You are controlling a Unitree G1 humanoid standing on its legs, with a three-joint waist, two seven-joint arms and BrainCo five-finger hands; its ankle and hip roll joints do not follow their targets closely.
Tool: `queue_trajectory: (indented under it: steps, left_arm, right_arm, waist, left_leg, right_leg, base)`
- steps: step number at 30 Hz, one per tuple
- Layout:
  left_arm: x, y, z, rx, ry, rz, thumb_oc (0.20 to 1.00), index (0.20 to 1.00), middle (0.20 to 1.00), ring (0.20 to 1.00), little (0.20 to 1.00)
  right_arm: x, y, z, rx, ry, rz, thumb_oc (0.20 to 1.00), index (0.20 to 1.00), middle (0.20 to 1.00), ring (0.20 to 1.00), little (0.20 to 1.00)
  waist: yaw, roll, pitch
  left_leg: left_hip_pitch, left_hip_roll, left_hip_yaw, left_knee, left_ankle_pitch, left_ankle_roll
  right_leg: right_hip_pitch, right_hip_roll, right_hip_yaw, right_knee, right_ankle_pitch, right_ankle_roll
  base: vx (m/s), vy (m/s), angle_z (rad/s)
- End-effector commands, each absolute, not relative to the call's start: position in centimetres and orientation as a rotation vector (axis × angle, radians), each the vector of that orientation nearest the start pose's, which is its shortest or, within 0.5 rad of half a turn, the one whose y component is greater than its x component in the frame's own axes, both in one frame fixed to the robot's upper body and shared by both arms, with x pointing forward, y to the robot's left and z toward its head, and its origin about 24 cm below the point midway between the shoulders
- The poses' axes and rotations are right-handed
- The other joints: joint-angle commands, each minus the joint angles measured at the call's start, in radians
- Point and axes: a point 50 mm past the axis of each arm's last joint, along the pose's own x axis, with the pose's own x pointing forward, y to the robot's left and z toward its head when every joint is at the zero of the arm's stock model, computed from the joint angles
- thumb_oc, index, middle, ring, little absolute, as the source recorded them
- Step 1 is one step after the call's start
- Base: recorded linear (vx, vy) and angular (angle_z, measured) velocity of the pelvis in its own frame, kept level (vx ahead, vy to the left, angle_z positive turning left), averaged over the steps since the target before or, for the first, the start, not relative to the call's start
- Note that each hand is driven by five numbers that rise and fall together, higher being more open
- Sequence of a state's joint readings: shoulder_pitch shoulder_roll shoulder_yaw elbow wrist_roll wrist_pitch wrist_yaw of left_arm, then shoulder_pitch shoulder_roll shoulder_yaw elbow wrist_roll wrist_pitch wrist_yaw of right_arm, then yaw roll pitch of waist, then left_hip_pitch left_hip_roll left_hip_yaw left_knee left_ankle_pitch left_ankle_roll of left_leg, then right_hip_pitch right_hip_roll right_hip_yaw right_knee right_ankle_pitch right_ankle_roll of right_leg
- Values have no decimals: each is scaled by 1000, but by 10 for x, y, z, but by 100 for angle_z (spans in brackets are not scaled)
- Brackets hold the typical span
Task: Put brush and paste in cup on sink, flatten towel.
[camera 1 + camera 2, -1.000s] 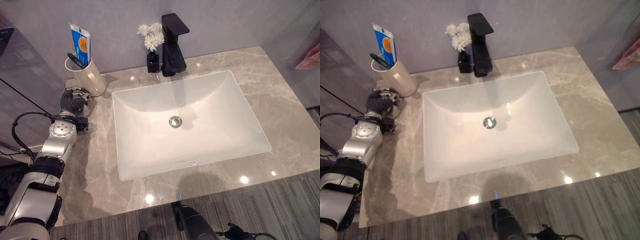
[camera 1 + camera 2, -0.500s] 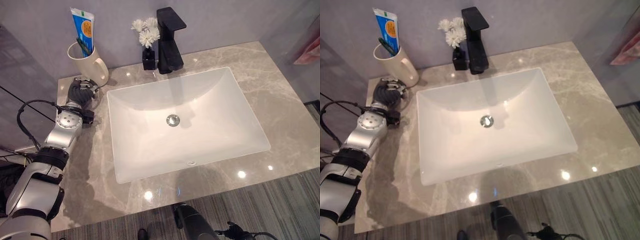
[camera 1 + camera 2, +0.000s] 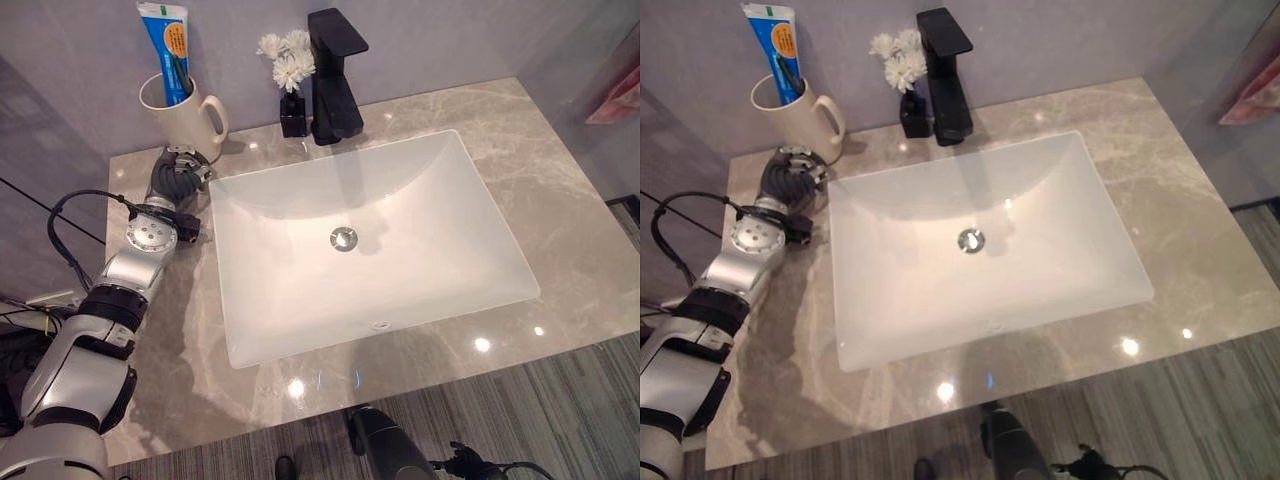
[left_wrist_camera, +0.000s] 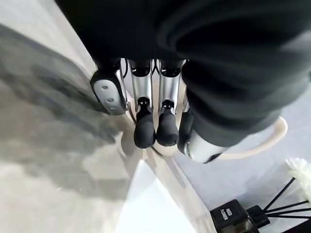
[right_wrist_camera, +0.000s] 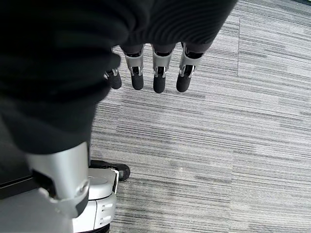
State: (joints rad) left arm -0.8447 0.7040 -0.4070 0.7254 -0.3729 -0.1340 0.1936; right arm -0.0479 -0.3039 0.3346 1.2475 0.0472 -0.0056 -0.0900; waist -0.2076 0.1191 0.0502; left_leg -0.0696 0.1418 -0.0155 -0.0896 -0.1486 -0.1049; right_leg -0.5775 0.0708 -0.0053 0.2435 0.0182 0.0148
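The cream cup (image 3: 183,106) stands at the back corner of the marble desk (image 3: 590,250), on the far side of the white sink (image 3: 360,240) from the pink cloth, and it is already loaded: the blue toothpaste tube (image 3: 165,50) rises upright out of it, and a dark-handled toothbrush (image 3: 790,72) leans inside beside the tube. That half of the job looks finished.

The robot's left hand (image 3: 172,178) rests on the desk just in front of the cup, between it and the sink's near corner. In the left wrist view its fingers (image 4: 145,131) are curled closed, the hand pointing level toward the cup, holding nothing, with the cup's handle curving just past them; whether a fingertip touches the cup cannot be made out from here.

The right hand (image 5: 146,73) hangs low beside the robot, well away from the sink and over the grey striped floor (image 5: 218,160), its fingers straight, relaxed and empty.

Behind the sink, the black tap (image 3: 335,75) and a small black vase of white flowers (image 3: 290,85) stand next to each other, undisturbed.

What remains, by this onlooker's reckoning, is the towel. No towel lies on the desk; a pink cloth (image 3: 620,100) at the far edge beyond the sink may be it, though too little shows to say. Flattening is not yet begun, so the task stands roughly two-thirds done.
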Motion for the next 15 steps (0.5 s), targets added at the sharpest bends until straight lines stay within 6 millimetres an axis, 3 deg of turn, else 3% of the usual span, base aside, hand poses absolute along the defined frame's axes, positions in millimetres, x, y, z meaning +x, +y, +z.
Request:
queue_trajectory:
  steps: [1, 8, 10, 15]
  left_arm:
    - [386, 244, 168, 475, -143, 136, 200, 200, 200, 200, 200]
    - [364, 272, 163, 366, -163, 147, 200, 200, 200, 200, 200]
    - [355, 286, 155, 270, -165, 220, 200, 200, 200, 200, 200]
    - [350, 304, 152, 239, -159, 344, 200, 200, 200, 200, 200]
  right_arm:
    - [108, -250, -153, -489, 1173, -33, 1000, 1000, 1000, 1000, 1000]
    - [108, -255, -152, -500, 1184, -22, 1000, 1000, 1000, 1000, 1000]
    - [108, -252, -152, -492, 1177, -15, 1000, 1000, 1000, 1000, 1000]
    - [112, -250, -152, -493, 1159, -22, 1000, 1000, 1000, 1000, 1000]
  waist:
    - [-34, -3, 42]
    - [-15, 8, 36]
    - [-4, 11, 36]
    - [4, 14, 47]
  left_leg:
    - [200, -57, 52, 2, 39, -1]
    - [212, -58, 50, 2, 42, -3]
    - [209, -55, 46, 2, 50, -5]
    - [205, -50, 45, 2, 60, -8]
  right_leg:
    - [-44, -34, -54, -66, 156, 77]
    - [-37, -34, -58, -59, 147, 74]
    - [-43, -36, -64, -50, 138, 71]
    - [-47, -36, -73, -42, 128, 67]
  base:
    - [0, 0, 0]
    - [-1, 0, -1]
    - [0, 0, 0]
    - [-19, -13, 7]
